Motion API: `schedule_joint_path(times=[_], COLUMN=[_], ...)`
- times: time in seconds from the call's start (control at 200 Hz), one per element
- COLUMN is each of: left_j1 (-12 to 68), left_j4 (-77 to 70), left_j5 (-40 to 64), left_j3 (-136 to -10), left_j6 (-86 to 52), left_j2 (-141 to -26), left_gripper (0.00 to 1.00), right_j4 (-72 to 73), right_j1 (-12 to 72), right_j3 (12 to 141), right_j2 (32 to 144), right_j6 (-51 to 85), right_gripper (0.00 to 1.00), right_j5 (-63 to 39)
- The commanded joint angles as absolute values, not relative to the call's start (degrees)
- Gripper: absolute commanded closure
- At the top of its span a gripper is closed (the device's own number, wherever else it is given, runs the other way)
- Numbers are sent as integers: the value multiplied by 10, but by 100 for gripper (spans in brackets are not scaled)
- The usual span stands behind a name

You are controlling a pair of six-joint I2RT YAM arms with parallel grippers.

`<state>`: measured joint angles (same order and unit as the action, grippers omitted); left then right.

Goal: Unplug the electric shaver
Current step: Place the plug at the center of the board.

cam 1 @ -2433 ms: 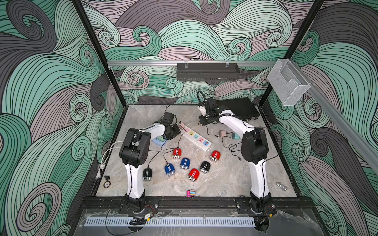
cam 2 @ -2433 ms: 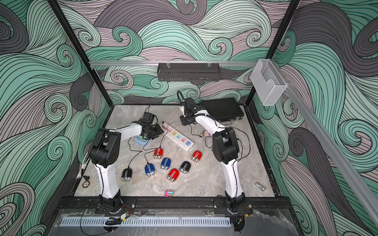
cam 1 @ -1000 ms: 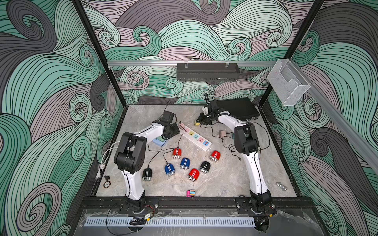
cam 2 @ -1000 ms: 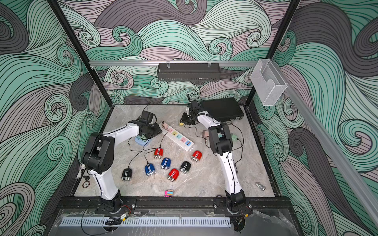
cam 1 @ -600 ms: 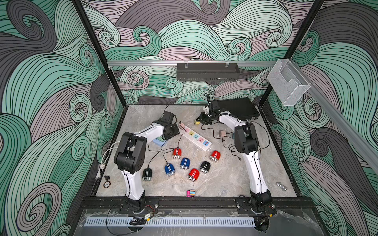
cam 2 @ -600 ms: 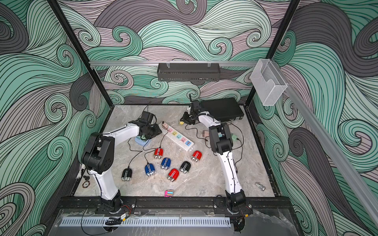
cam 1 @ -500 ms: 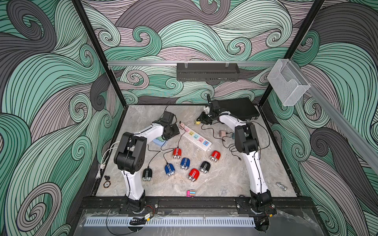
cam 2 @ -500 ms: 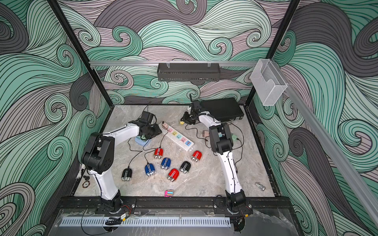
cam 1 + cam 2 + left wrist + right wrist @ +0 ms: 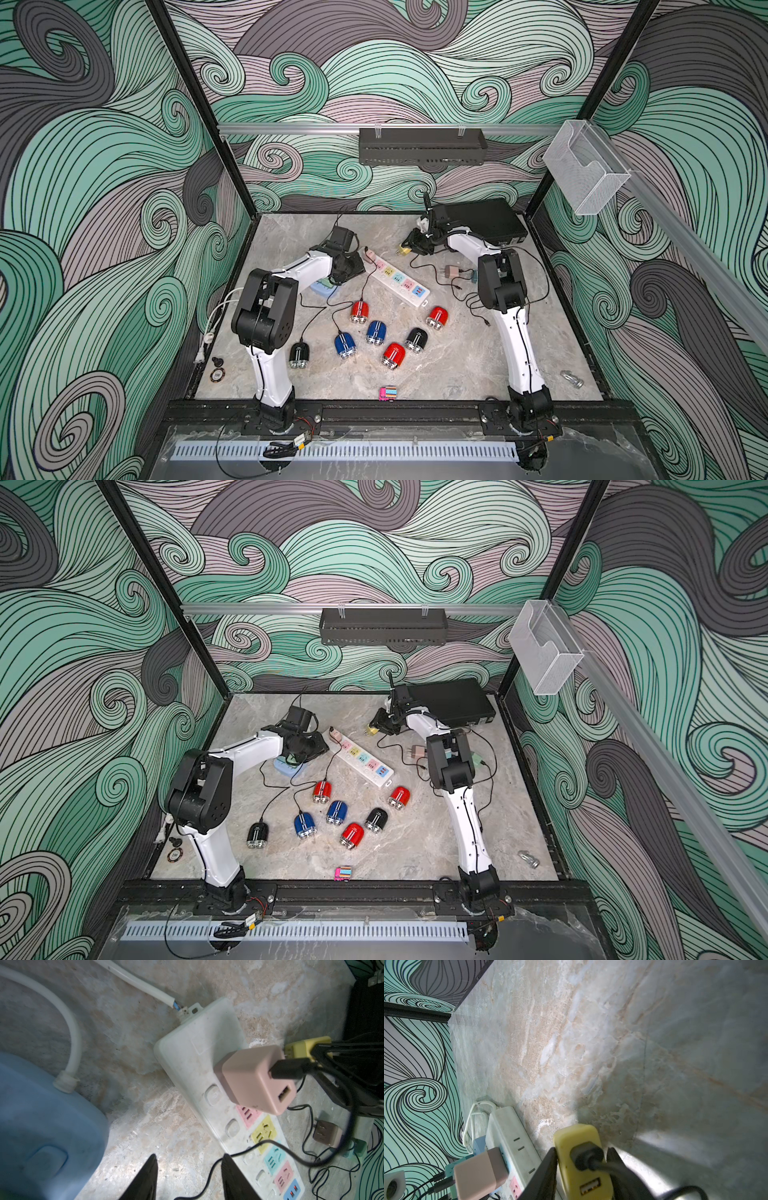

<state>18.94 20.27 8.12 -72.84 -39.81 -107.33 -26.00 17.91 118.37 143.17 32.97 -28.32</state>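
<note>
Several electric shavers, red point(image 9: 359, 311), blue point(image 9: 376, 332) and black point(image 9: 299, 354), lie on the marble in front of the white power strip point(image 9: 399, 282). A pink adapter point(image 9: 255, 1082) is plugged into the strip's far end, and its black cable runs toward the red shaver. My right gripper point(image 9: 582, 1149) straddles a yellow adapter point(image 9: 579, 1169) lying off the strip near the back point(image 9: 403, 250). One finger touches it and a sliver of gap shows at the other. My left gripper point(image 9: 190, 1159) stands open beside the strip with nothing between its fingers. A thin cable runs past one fingertip point(image 9: 228, 1167).
A light blue box point(image 9: 322, 287) sits under the left arm. A black box point(image 9: 486, 220) stands at the back right. Two loose adapters point(image 9: 451, 272) and tangled cables lie by the right arm. A small pink toy point(image 9: 387, 393) lies near the front edge.
The right gripper came down toward the table at the back with the yellow adapter, and its arm folded in. The left arm has barely moved.
</note>
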Motion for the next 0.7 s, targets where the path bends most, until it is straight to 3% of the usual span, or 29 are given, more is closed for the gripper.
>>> schedule_joint_path(times=[0.0, 0.415, 0.696], left_j1=[192, 192, 195], left_j4=[215, 226, 230], left_j5=[73, 66, 69], left_j3=[-726, -746, -745], left_j6=[-388, -385, -377], left_j2=[-1060, -1064, -1048], left_gripper=[50, 50, 50], right_j4=[-275, -303, -295], right_j1=[174, 165, 166], right_j3=[1169, 1126, 1058], right_j2=[1419, 1360, 1290], right_j6=[324, 285, 265], right_gripper=[57, 43, 42], right_j5=[-281, -252, -227])
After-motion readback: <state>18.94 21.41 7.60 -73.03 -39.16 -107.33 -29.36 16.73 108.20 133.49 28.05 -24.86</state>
